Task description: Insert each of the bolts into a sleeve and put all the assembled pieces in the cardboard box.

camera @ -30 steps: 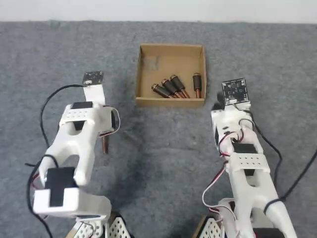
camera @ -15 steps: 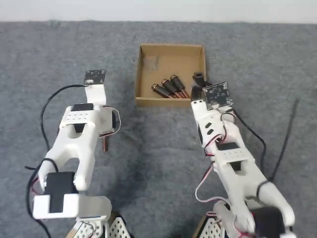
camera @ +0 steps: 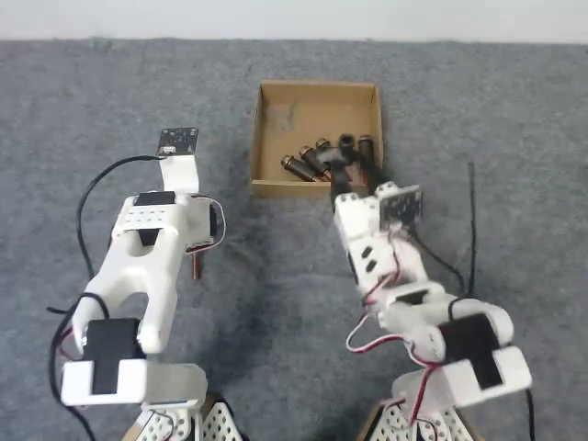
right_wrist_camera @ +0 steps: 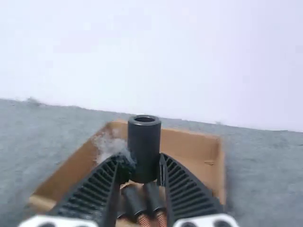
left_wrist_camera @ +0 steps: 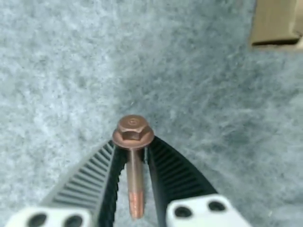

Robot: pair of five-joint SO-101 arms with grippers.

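Observation:
My left gripper (left_wrist_camera: 134, 147) is shut on a copper bolt (left_wrist_camera: 134, 165), its hex head just past the fingertips. In the high view that bolt (camera: 195, 266) hangs under the left arm, above the grey carpet to the left of the box. My right gripper (right_wrist_camera: 142, 163) is shut on a black sleeve (right_wrist_camera: 144, 144), held upright with its open end up. From above, the right gripper (camera: 352, 167) and sleeve (camera: 346, 144) hover over the front edge of the cardboard box (camera: 317, 89). Several assembled pieces (camera: 308, 165) lie in the box along its front wall.
Grey carpet (camera: 276, 276) covers the table, with open room between the two arms. A corner of the box (left_wrist_camera: 277, 23) shows in the left wrist view. The box's far wall (right_wrist_camera: 189, 142) and assembled pieces (right_wrist_camera: 137, 203) lie beyond the sleeve. A white wall stands behind.
The right arm has swung left and forward from the right of the box to its front edge, carrying the sleeve. The left arm has barely moved with its bolt.

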